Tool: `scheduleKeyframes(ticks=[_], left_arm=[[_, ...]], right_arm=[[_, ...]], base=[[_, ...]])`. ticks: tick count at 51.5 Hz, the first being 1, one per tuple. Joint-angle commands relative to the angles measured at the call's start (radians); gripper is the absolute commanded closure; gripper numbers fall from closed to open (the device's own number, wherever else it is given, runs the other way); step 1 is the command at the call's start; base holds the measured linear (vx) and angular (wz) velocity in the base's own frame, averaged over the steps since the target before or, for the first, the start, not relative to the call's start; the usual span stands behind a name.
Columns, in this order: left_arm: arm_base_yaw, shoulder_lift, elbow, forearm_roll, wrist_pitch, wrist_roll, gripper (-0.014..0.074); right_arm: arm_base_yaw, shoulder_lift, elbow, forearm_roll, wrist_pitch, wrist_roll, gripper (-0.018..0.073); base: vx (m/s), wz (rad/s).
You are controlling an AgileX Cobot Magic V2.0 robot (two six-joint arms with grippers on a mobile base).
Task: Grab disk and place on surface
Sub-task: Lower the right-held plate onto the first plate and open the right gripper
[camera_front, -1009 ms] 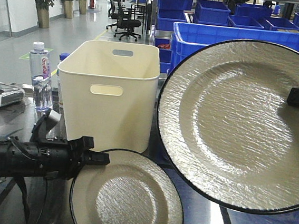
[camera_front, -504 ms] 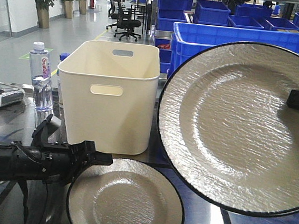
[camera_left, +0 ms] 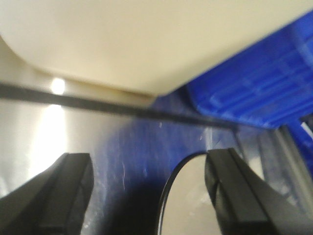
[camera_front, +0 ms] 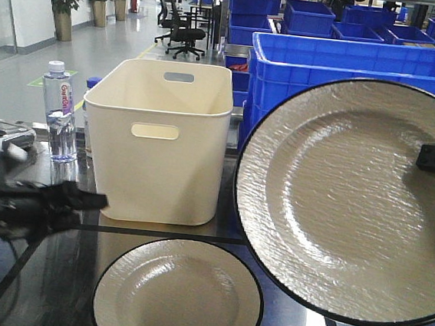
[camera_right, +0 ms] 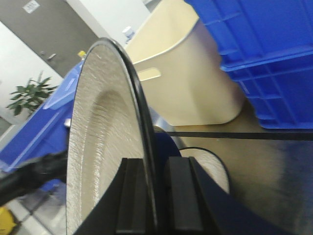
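1. the held disk (camera_front: 345, 198), a cream plate with a dark rim and a rippled glossy face, is seen filling the right half of the front view. it is carried off the table and tilted close to upright.
2. the right gripper (camera_right: 152, 164) is seen clamped on that disk's rim, one finger on each face; in the front view only a black finger is seen at the right edge of the frame.
3. a second disk (camera_front: 178, 294) is seen lying flat on the surface (camera_front: 76, 273) at the lower centre, just in front of the cream bin (camera_front: 158, 142) and past a black tape line (camera_front: 164, 234).
4. the left gripper (camera_left: 146, 196) is shown with its jaws apart and nothing between them, above the second disk's edge; in the front view it is blurred at the left.
5. the disk is judged stiff, moderately heavy and breakable if dropped, and the glazed face is likely slippery.
6. a hold across the rim is judged best, since only the thin edge fits between the pads; a deeper bite would resist twisting.
7. levelling is judged necessary before lowering, and bare tabletop at the lower right, clear of the second disk and the blue crates (camera_front: 328, 54), seems suitable.
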Motion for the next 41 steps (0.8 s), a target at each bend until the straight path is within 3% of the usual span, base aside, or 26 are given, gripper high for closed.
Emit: scheduleKeyframes(ticks=[1, 7, 11, 13, 17, 27, 34, 41], left_arm=[[0.068, -0.112, -0.034, -0.049, 0.134, -0.031, 0.0141], [0.146, -0.196, -0.034, -0.049, 0.227, -0.113, 0.0361], [0.192, -0.258, -0.034, -0.049, 0.284, -0.126, 0.0559], [0.209, -0.288, -0.034, -0.049, 0.299, -0.123, 0.0608], [0.234, -0.349, -0.034, -0.037, 0.314, -0.12, 0.0607], [0.239, -0.503, -0.034, 0.082, 0.315, -0.109, 0.0604], [0.239, -0.579, -0.034, 0.128, 0.316, -0.14, 0.0604], [0.239, -0.618, -0.034, 0.141, 0.32, -0.16, 0.0604]], right_arm=[[0.044, -0.01, -0.037, 0.064, -0.09, 0.013, 0.0568], [0.153, 0.028, -0.037, 0.012, -0.154, 0.013, 0.0568], [0.231, 0.062, -0.037, 0.012, -0.221, 0.013, 0.0568], [0.276, 0.081, -0.037, 0.022, -0.271, 0.014, 0.0568], [0.351, 0.132, -0.037, 0.045, -0.358, 0.035, 0.0568], [0.533, 0.291, -0.037, 0.095, -0.547, 0.048, 0.0568], [0.591, 0.397, -0.037, 0.099, -0.602, 0.034, 0.0568], [0.591, 0.469, -0.037, 0.138, -0.578, 0.035, 0.0559]], base=[[0.0, 0.0], [0.0, 0.0], [0.0, 0.0], [0.0, 0.0], [0.0, 0.0], [0.0, 0.0], [0.0, 0.0], [0.0, 0.0]])
